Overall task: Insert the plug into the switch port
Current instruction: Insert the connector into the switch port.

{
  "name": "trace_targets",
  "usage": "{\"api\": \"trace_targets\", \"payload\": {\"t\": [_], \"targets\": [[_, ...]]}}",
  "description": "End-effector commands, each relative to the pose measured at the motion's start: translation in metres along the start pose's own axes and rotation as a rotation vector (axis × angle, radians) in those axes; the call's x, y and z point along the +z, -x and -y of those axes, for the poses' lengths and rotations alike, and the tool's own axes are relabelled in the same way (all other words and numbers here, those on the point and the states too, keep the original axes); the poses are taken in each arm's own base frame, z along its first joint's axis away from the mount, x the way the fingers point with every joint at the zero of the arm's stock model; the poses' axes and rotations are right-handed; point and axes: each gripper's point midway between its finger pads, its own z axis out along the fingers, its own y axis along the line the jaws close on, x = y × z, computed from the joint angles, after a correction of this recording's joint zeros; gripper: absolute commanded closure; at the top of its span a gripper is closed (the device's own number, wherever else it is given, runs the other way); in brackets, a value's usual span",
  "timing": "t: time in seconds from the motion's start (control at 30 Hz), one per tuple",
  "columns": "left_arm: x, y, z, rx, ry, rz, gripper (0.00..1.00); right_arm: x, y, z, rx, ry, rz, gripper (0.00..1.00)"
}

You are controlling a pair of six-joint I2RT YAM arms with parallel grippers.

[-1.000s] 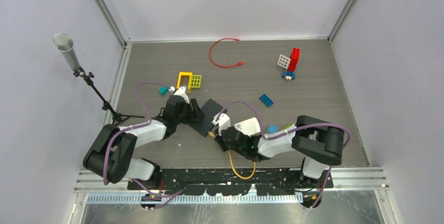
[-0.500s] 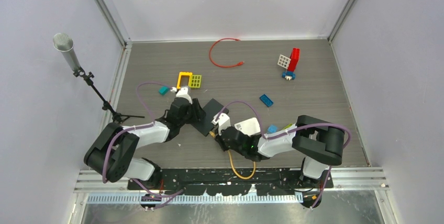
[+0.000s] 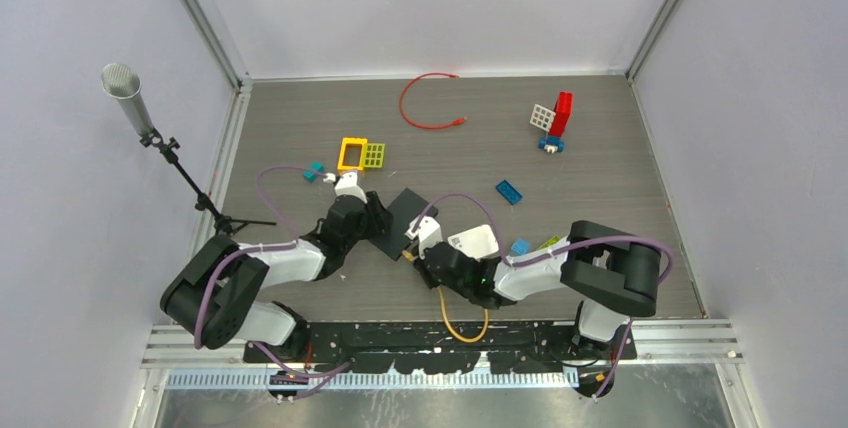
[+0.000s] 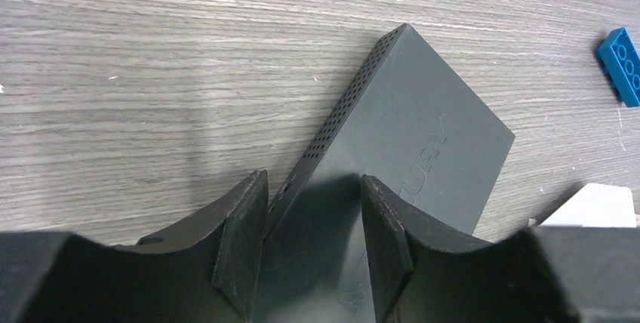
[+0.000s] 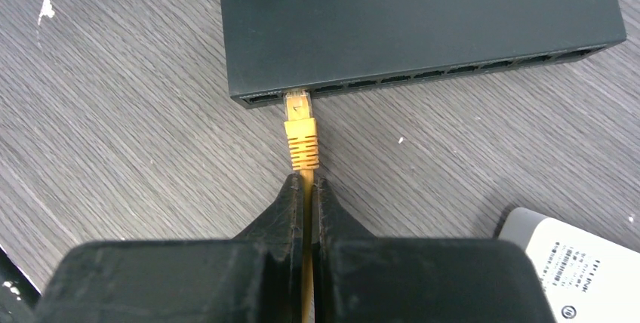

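**Top external.** The left claw [image 3: 373,216] lies low on the grey wood-grain table [image 3: 600,168], at the left edge of a flat matte-black network switch [image 3: 402,214]. The right claw [image 3: 411,251] sits at the switch's near edge. A yellow Ethernet cable [image 3: 455,329] loops behind that claw towards the arm bases. The plug is too small to make out here, and both claws' fingers are hidden by their own bodies.

**Left wrist.** Two dark, scuffed fingers [image 4: 240,251] stand half spread, and one corner of the switch [image 4: 423,127] lies between them. A side wall perforated with small vent holes runs forward from the left finger. The smooth lid carries a faint embossed logo that cannot be read. Whether the pads press the casing cannot be told. Far right of the claw, a studded blue brick [image 4: 623,63] is cut off by the frame.

**Right wrist.** The right claw [image 5: 306,183] is pinched narrow on the yellow cable, just behind the plug's ribbed boot. Straight ahead of the fingertips, the plug [image 5: 300,136] has its clear tip at the mouth of a port near the left end of the row. How deep it sits cannot be told. To the right of the claw is a white labelled box [image 5: 573,259], partly out of frame.
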Motion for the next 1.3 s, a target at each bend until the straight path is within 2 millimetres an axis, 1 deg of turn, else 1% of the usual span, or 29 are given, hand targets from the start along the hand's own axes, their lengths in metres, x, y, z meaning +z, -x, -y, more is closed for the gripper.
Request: {"api": "trace_targets", "payload": {"t": [0.0,0.13,0.3,0.5,0.67,0.83,0.9,0.97,1.07,1.1,1.17,1.27], "targets": [[-0.062,-0.141,0.014,-0.057,-0.125,-0.582,0.52,0.003,0.043,0.016,0.044,-0.036,0.187,1.00],[-0.069,-0.150,0.015,-0.065,-0.129,-0.616,0.52,-0.002,0.036,0.020,0.081,-0.032,0.193,1.00],[-0.077,-0.157,0.014,-0.069,-0.125,-0.627,0.52,-0.001,0.037,0.013,0.115,0.001,0.191,0.99],[-0.085,-0.165,0.023,-0.033,-0.142,-0.629,0.52,-0.001,0.056,0.011,0.126,-0.015,0.215,1.00],[-0.089,-0.171,0.034,0.009,-0.163,-0.636,0.52,0.001,0.075,0.005,0.153,-0.002,0.251,1.00],[-0.091,-0.178,0.035,0.013,-0.164,-0.649,0.51,0.001,0.079,-0.008,0.160,0.064,0.263,1.00],[-0.091,-0.180,0.036,0.011,-0.171,-0.651,0.51,-0.004,0.078,-0.021,0.134,0.157,0.276,1.00],[-0.089,-0.180,0.035,0.012,-0.166,-0.650,0.51,-0.008,0.077,-0.028,0.120,0.208,0.292,1.00],[-0.086,-0.179,0.034,0.012,-0.155,-0.636,0.51,-0.009,0.066,-0.026,0.074,0.210,0.255,1.00],[-0.084,-0.177,0.034,0.012,-0.150,-0.627,0.51,-0.009,0.054,-0.023,0.042,0.198,0.212,1.00],[-0.080,-0.171,0.033,0.015,-0.140,-0.608,0.50,-0.011,0.037,-0.016,-0.005,0.180,0.154,1.00],[-0.073,-0.158,0.030,0.006,-0.128,-0.577,0.48,-0.019,0.014,-0.006,-0.062,0.166,0.084,0.99]]}}
